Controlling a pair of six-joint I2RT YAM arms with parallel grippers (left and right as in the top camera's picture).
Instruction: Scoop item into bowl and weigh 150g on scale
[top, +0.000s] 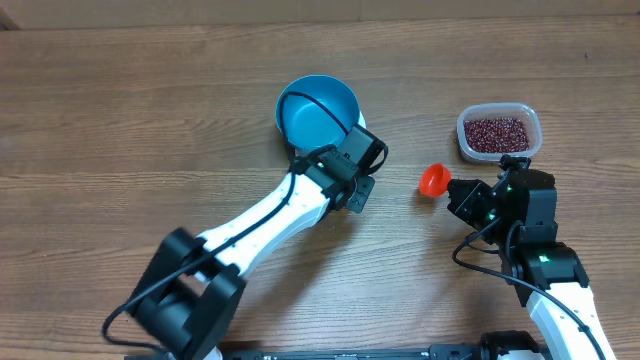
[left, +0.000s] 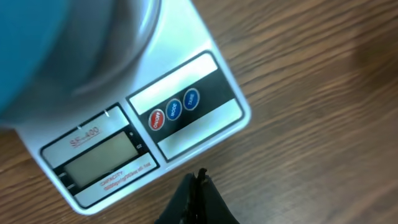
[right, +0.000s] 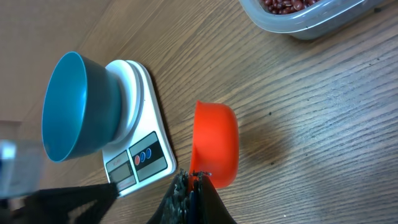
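Weighing has barely begun, judging by how things lie. The blue bowl (top: 318, 112) sits on the scale (left: 186, 78) and shows only its bare blue inside, with no beans in it. The scale's display (left: 102, 158) shows no digits I can make out, so it may not be switched on.

The right gripper (right: 194, 183) is pinched tight on the near edge of the orange scoop (right: 216, 144), which is held up in the air, clear of the table. From overhead no beans show in it. The container (top: 462, 133) of red beans (top: 497, 132) stands at about 1 o'clock from the scoop, near but apart, and the bowl lies at roughly 10 o'clock from it.

The left gripper (left: 198, 186) has its fingers pressed together on nothing, hovering at 6 o'clock from the scale's button panel.

As I judge it, everything is left to do: each scoop, each pour, and the reading up to 150 g.

The table (top: 120, 130) is matte brown wood grain. No wall or floor of the room comes into any view.
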